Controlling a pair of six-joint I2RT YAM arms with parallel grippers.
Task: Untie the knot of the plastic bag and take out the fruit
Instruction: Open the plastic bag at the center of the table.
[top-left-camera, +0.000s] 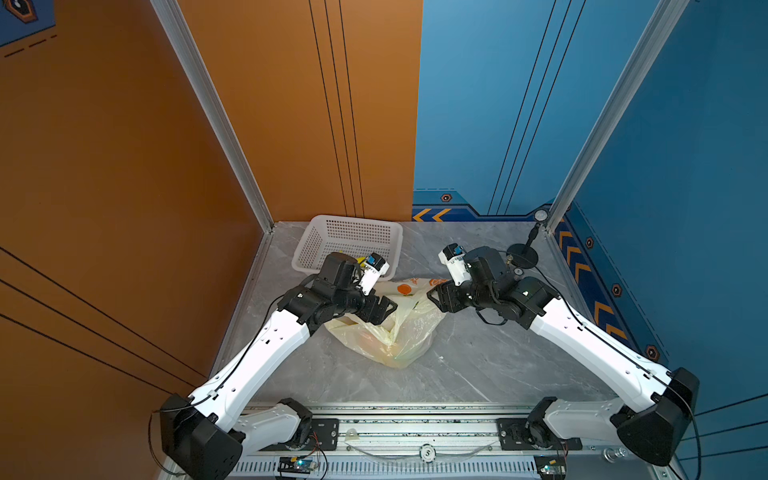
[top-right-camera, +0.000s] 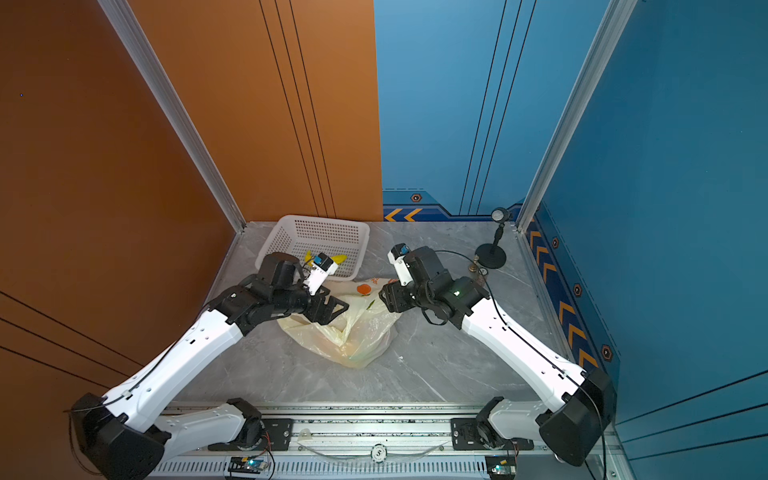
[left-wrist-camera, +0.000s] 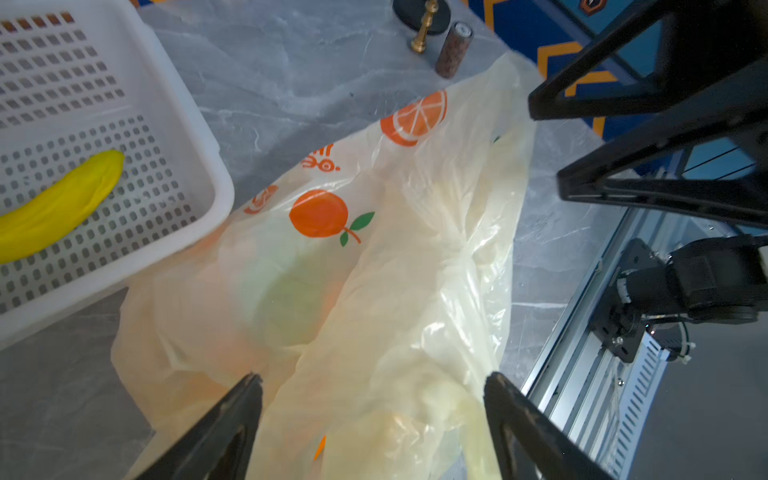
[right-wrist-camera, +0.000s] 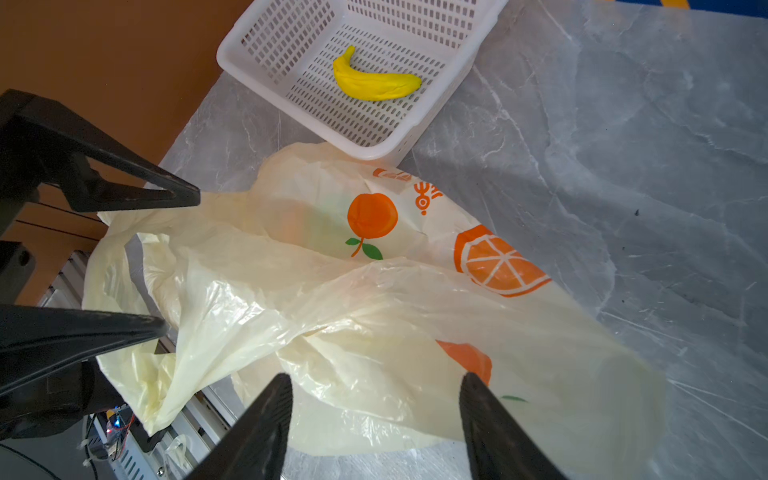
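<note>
The thin translucent pale-yellow plastic bag (top-left-camera: 399, 332) with orange-fruit prints lies crumpled on the grey marbled table (top-left-camera: 478, 365), against the white perforated plastic basket (top-left-camera: 309, 249) holding a curved yellow banana (right-wrist-camera: 376, 83). The left gripper (left-wrist-camera: 374, 378) and the right gripper (right-wrist-camera: 376, 376) hang just over it from opposite sides, black fingers spread wide and pinching nothing, loose film below and between them. A green fruit (left-wrist-camera: 286, 303) shows dimly through the film.

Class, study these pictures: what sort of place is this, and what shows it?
Probably a robot test booth: a left arm and right arm mounted on an aluminium rail, a marble-look tabletop walled by an orange panel and a blue panel, and a plastic bag beside a white basket.
</note>
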